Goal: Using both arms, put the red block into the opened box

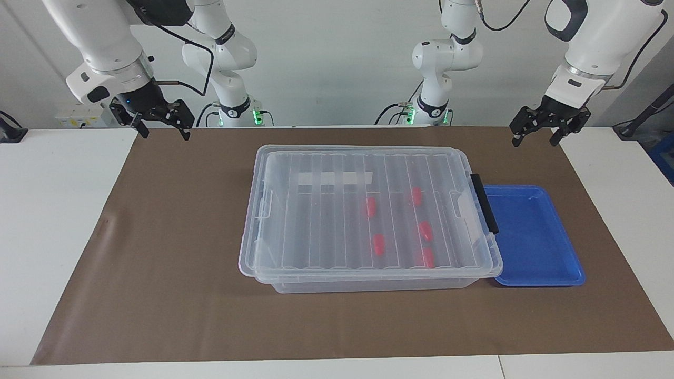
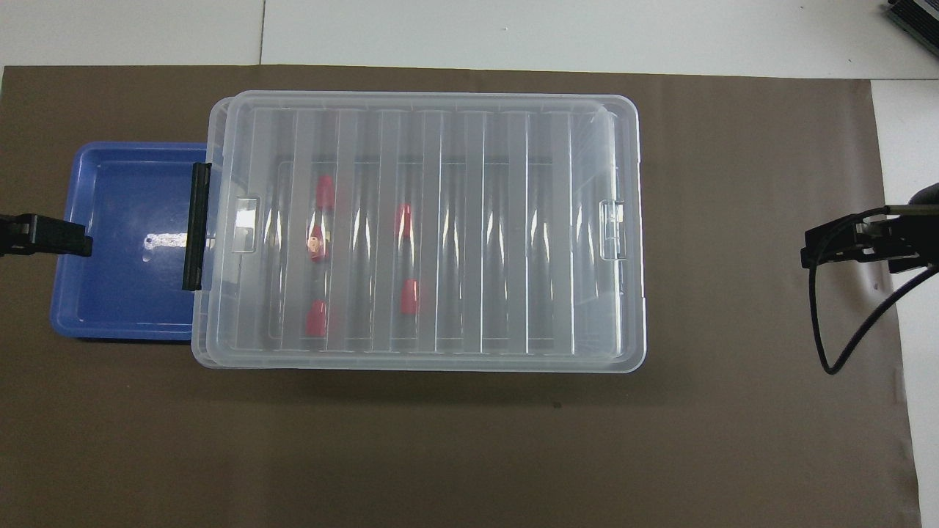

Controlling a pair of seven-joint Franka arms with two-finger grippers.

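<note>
The clear box (image 1: 368, 284) (image 2: 640, 308) stands mid-mat with its ribbed lid (image 1: 326, 210) lying on top, black latch bar (image 1: 484, 202) toward the left arm's end. Several red blocks (image 1: 370, 207) (image 2: 325, 192) lie inside, seen through the lid. My right gripper (image 1: 164, 134) (image 2: 843, 246) hangs open and empty over the mat's edge at the right arm's end, well apart from the box. My left gripper (image 1: 534, 141) waits open and empty, raised over the blue tray's outer edge at the left arm's end of the table.
An empty shallow blue tray (image 1: 532, 237) (image 2: 125, 242) sits against the box at the latch end. A brown mat (image 1: 174, 252) covers most of the white table. The right arm's black cable (image 2: 836, 352) loops below its gripper.
</note>
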